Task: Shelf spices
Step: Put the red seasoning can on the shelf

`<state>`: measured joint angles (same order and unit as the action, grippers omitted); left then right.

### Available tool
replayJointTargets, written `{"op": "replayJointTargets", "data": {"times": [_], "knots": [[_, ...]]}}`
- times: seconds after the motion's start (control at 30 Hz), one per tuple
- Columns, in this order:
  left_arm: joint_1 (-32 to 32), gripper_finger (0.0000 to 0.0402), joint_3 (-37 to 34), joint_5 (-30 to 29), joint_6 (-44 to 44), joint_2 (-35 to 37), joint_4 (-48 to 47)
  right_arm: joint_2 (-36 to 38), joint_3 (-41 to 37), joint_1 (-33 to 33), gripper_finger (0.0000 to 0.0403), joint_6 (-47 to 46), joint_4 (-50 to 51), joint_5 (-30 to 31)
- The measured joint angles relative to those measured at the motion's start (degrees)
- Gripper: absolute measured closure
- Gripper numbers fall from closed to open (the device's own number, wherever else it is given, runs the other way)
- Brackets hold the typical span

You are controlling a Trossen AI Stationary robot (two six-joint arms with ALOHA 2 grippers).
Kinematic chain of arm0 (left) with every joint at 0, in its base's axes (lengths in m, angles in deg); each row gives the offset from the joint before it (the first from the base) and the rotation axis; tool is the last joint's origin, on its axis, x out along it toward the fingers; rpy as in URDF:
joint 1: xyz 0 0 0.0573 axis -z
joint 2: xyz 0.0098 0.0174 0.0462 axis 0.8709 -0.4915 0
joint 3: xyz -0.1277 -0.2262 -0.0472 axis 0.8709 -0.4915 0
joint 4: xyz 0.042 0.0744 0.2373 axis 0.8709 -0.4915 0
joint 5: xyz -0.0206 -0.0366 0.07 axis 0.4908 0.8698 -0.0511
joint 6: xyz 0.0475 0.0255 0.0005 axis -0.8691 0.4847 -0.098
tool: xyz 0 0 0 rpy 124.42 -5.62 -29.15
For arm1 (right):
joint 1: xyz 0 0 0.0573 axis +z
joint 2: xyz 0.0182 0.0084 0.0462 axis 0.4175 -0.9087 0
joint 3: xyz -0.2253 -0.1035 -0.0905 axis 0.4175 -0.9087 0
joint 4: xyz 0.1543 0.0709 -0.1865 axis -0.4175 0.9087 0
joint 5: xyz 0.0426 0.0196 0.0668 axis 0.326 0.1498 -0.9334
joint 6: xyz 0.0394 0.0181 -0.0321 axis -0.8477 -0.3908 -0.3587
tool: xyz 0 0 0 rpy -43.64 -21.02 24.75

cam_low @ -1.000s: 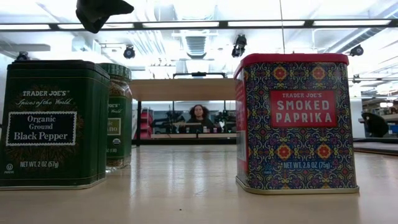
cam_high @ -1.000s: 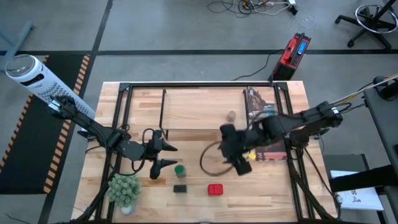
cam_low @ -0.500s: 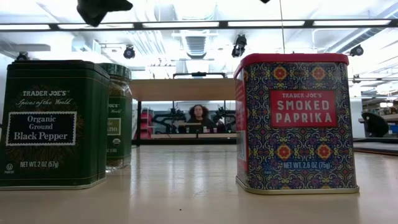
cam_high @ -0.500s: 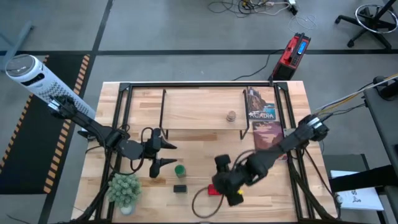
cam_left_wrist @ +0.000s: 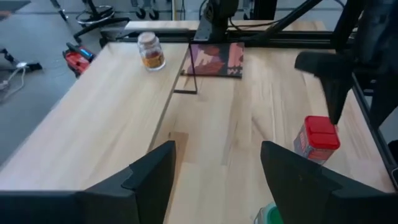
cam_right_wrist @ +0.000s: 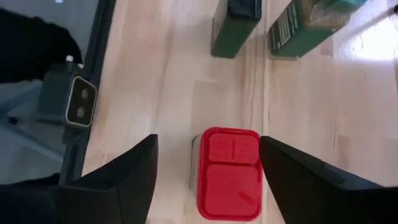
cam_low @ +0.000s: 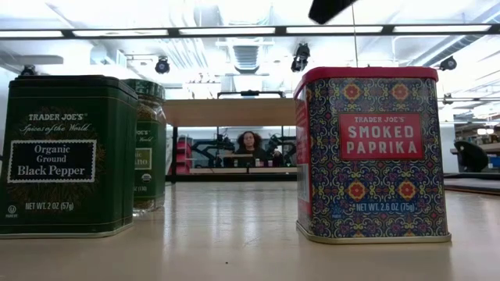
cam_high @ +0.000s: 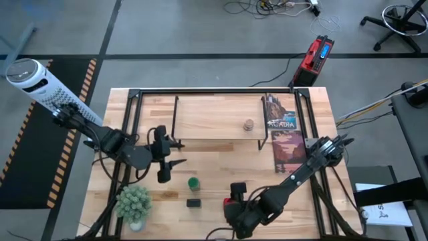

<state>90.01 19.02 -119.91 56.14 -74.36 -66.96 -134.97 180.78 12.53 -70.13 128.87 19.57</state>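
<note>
While the right gripper [cam_right_wrist: 205, 180] hangs wide open above the red tin [cam_right_wrist: 228, 172] on the desk [cam_high: 221, 150] near its front edge, it should drop straight and square to the tin's flat sides before closing; the left gripper [cam_high: 167, 171] waits open near the green-capped jar [cam_high: 193, 183].

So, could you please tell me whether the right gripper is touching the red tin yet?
Apart. In the right wrist view the right gripper hangs open above the red tin, with bare table visible between the left jaw and the tin.
</note>
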Motion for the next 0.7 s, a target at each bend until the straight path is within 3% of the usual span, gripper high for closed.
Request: {"op": "replayJointTargets", "data": {"times": [0.33,0.7], "knots": [[-0.02,0.0182,5.56,-0.12,-2.49,-0.2,-4.64,-1.21,-1.15,0.42,0.013,-4.12,0.79,2.59],[-0.04,0.017,6.06,0.08,-2.25,-0.04,-7.33,-1.49,-6.1,-0.02,0.0097,-3.59,-1.31,2.6]]}}
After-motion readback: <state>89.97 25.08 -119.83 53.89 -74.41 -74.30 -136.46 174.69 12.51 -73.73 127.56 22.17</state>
